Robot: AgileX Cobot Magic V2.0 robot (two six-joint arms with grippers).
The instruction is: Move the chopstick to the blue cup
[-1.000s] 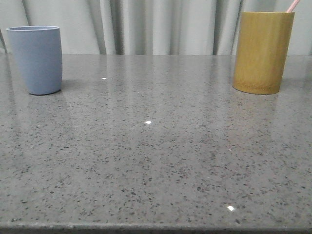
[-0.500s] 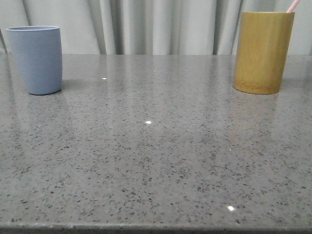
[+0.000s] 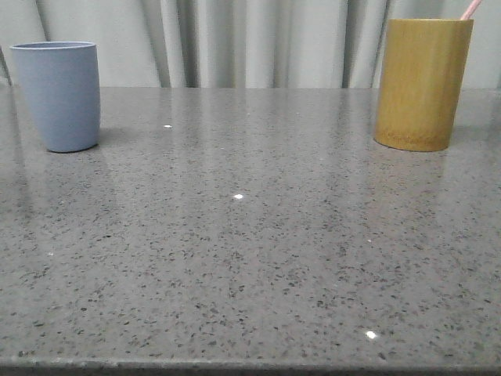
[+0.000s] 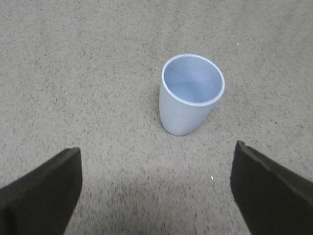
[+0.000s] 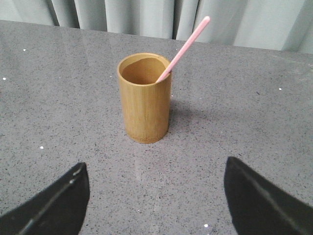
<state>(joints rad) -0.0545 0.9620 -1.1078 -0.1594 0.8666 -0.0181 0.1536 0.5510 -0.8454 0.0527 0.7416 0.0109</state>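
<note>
**Right wrist view: chopstick standing in bamboo holder, no grasp made**

The chopstick (image 5: 185, 47) is leaning against the rim of the bamboo holder (image 5: 145, 100), its upper part sticking out at a slant and its lower part sitting inside. In the front view only its pink tip (image 3: 470, 9) is showing above the holder (image 3: 421, 83) at the far right of the table (image 3: 250, 258). The blue cup (image 3: 60, 95) is standing upright at the far left, well apart from the holder, and the left wrist view is looking down into its open mouth (image 4: 192, 80), which is appearing empty.

Handling, as a judgement: the stick is looking thin, light and stiff, with a smooth surface that may slip or pivot between pads. The exposed length above the rim is the only place to take hold; a grip near the rim would be giving better control than one at the very tip. The lift would need to follow the stick's slant, or the holder may tip.

The right gripper (image 5: 155, 205) is sitting short of the holder with fingers spread wide and nothing between them. The left gripper (image 4: 155, 191) is likewise spread wide near the cup, holding nothing.

Hidden or unclear: the stick's lower end inside the holder, hence its full length. The rear parts of the fingers are being cut off at the frame edges.
</note>
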